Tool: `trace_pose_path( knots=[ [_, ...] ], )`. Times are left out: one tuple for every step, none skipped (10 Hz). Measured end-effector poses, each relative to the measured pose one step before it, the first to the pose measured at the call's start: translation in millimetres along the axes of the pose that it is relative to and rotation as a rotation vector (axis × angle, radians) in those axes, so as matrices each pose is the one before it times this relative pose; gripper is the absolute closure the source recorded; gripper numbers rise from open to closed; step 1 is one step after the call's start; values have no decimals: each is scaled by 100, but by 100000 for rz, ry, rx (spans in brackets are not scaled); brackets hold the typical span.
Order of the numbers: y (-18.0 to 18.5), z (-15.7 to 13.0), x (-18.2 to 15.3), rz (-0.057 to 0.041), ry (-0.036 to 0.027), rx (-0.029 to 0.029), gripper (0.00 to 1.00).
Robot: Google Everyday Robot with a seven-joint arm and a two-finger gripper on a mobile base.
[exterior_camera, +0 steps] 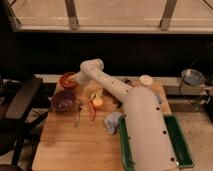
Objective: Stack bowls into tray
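Note:
The orange-red bowl (66,80) sits at the back left of the wooden table. The purple bowl (63,100) stands just in front of it, nearer the left edge. My gripper (76,79) is at the end of the white arm, right beside the orange-red bowl's right rim. The green tray (182,147) lies at the front right, and my arm covers most of it. Both bowls are outside the tray.
An orange fruit (98,102), a red pepper (91,111) and a fork (78,116) lie mid-table. A blue-grey cup (112,122) stands by the tray's left rim. A white cup (146,80) is at the back. A black chair (21,100) stands left.

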Motion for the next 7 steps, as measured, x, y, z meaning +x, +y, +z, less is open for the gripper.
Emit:
trace_pose_path(
  knots=[
    [2, 276, -137, 284, -708, 557, 26],
    [-269, 83, -110, -77, -432, 895, 37],
    [-81, 216, -125, -144, -483, 229, 46],
    [-266, 180, -168, -153, -634, 491, 56],
    [-110, 178, -120, -61, -455, 206, 66],
    [-65, 76, -64, -145, -273, 223, 78],
    [-17, -7, -69, -292, -69, 129, 88]
  ],
)
